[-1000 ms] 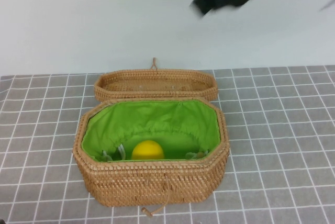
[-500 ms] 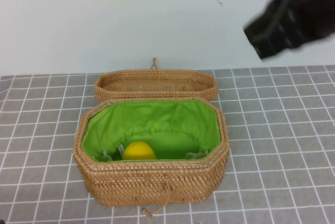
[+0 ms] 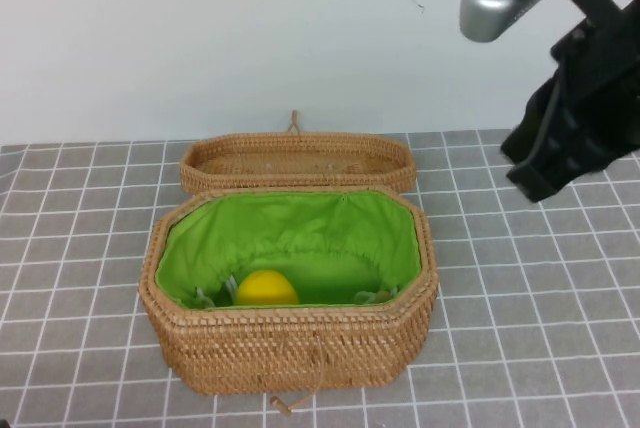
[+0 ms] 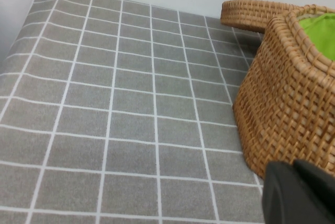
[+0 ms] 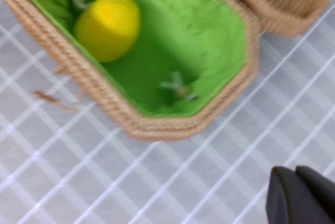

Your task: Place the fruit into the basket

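Note:
The yellow lemon lies inside the basket, on the green lining near its front wall. It also shows in the right wrist view, inside the basket. My right gripper hangs in the air to the right of the basket, well apart from it; its fingers are shut and empty. My left gripper is shut and empty, raised well above the table, in front and to the left of the basket. It is out of the high view.
The shallow unlined wicker lid lies on the table just behind the basket, touching its back rim. A grey mat with a white grid covers the table. A plain white wall stands behind.
My right arm has swung from the top middle to the upper right and come lower. The lemon has rolled slightly left inside the basket.

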